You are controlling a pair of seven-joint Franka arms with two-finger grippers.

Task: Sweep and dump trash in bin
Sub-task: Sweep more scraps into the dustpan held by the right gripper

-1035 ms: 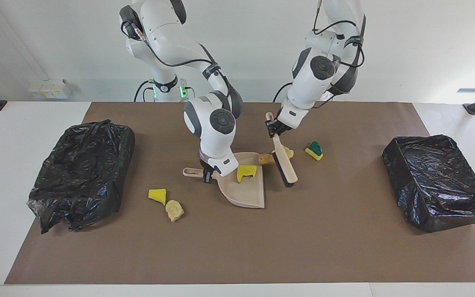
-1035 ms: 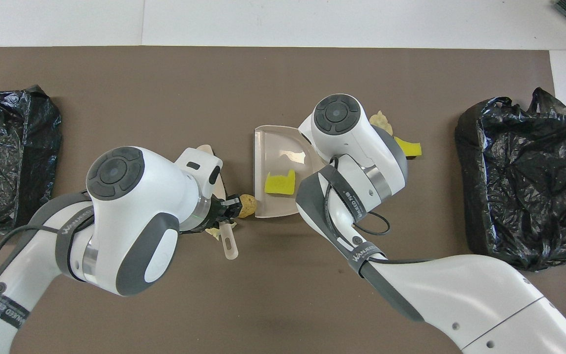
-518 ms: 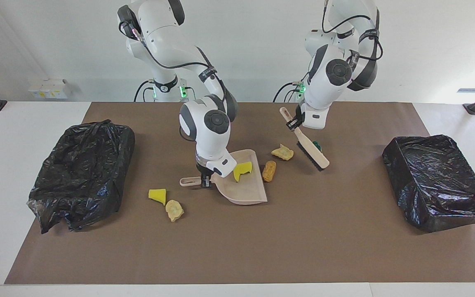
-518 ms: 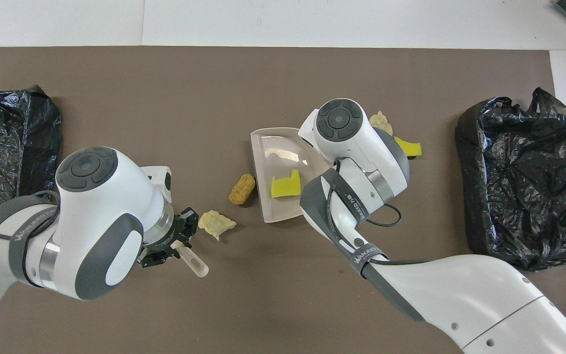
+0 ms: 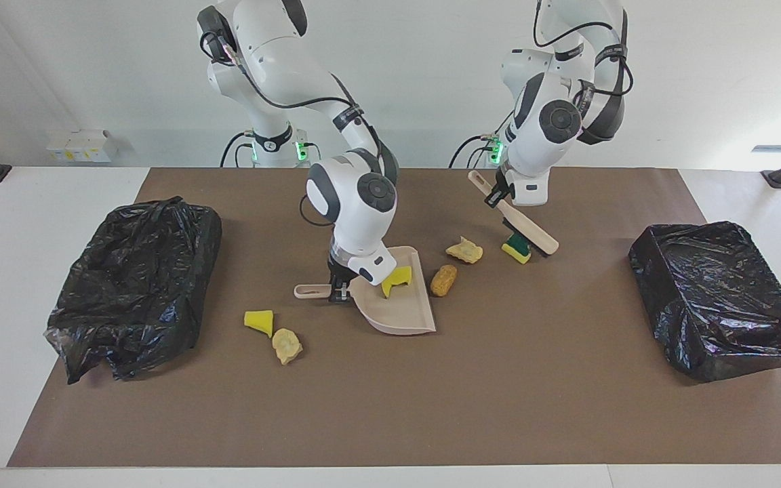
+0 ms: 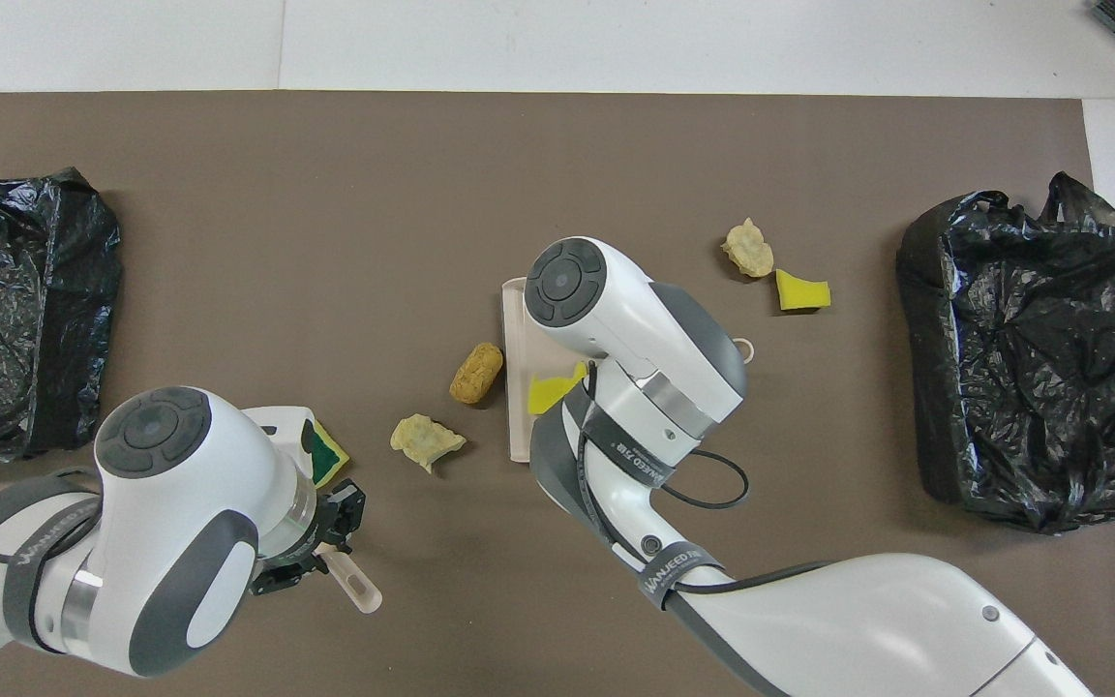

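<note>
Left gripper (image 5: 499,196) clamped on brush (image 5: 529,235) beside green-topped sponge (image 5: 516,248), right gripper (image 5: 338,290) clamped on dustpan (image 5: 404,315) handle; trash: one yellow wedge (image 5: 396,280) in pan, five pieces loose on mat (image 5: 390,407), namely brown nugget (image 5: 443,280), two beige lumps, one yellow wedge, that sponge; two black-lined bins (image 5: 721,298), nothing seen dumped.
</note>
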